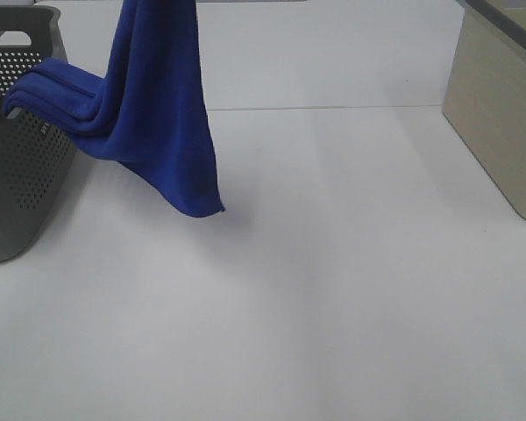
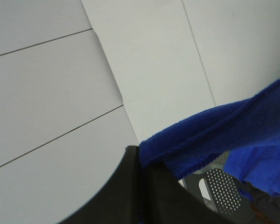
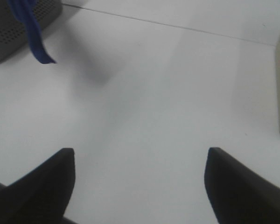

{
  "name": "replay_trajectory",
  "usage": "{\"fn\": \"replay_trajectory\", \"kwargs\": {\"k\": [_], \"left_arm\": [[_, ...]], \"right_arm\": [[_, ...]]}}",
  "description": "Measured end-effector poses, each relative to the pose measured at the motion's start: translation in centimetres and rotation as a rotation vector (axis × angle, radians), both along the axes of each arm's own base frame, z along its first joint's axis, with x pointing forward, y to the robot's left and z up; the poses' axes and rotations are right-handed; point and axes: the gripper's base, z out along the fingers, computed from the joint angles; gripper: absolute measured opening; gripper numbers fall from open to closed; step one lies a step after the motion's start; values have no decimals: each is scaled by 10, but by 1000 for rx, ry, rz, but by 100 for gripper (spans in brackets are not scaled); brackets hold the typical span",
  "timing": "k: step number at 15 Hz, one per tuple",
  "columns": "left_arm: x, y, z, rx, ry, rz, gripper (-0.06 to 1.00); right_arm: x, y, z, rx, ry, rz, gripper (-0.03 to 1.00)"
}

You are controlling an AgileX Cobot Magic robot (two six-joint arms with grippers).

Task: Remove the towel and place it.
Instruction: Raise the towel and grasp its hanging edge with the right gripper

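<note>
1. Table (image 1: 333, 289): I see a white surface filling most of the exterior view. It is bare across the middle and front.

2. Towel (image 1: 158, 114): I see a blue towel hanging in folds from above the top edge of the exterior view. Its upper end is cut off there. One part drapes over the rim of the basket (image 1: 17, 193) at the left. The lowest corner hangs just right of the basket. In the right wrist view its shadow lies apart from the tip, so it appears to be off the table. I can make out no tag.

3. Basket: grey, perforated, cut off by the left edge. Its inside is hidden.

4. Box (image 1: 500, 114): beige, at the far right, partly out of frame.

5. Right gripper (image 3: 141, 151): fingers spread wide, nothing between them, high over bare table, well apart from the towel. It is out of the exterior view.

6. Left gripper (image 2: 141, 156): only its dark finger ends show, pressed together on a towel fold. It too is out of the exterior view.
</note>
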Motion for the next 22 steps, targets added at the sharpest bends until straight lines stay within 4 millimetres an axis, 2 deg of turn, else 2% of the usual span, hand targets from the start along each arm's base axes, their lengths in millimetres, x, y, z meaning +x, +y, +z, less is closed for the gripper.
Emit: {"fn": "replay_trajectory", "kwargs": {"k": [1, 2, 6, 7, 8, 12, 16, 17, 22], "left_arm": [[-1, 1, -1, 10, 13, 9, 0], [-1, 1, -2, 12, 19, 11, 0], [-1, 0, -1, 5, 14, 3, 0], [0, -2, 1, -14, -10, -19, 0], [0, -3, 2, -21, -19, -28, 0], [-4, -17, 8, -85, -82, -121, 0], [-7, -28, 13, -188, -100, -202, 0], [-9, -32, 13, -236, -88, -230, 0], [-11, -38, 16, -312, -83, -275, 0]], "right_arm": [[8, 4, 3, 3, -9, 45, 75], [30, 11, 6, -1, -16, 140, 75], [72, 21, 4, 13, -38, 277, 75], [93, 25, -2, 23, -35, 335, 75], [98, 26, -4, 25, -35, 348, 75], [150, 31, -25, 111, -65, 371, 80], [187, 40, -55, 100, -68, 545, 82], [208, 42, -64, 114, -43, 564, 83], [244, 44, -80, 149, -10, 595, 83]]}}
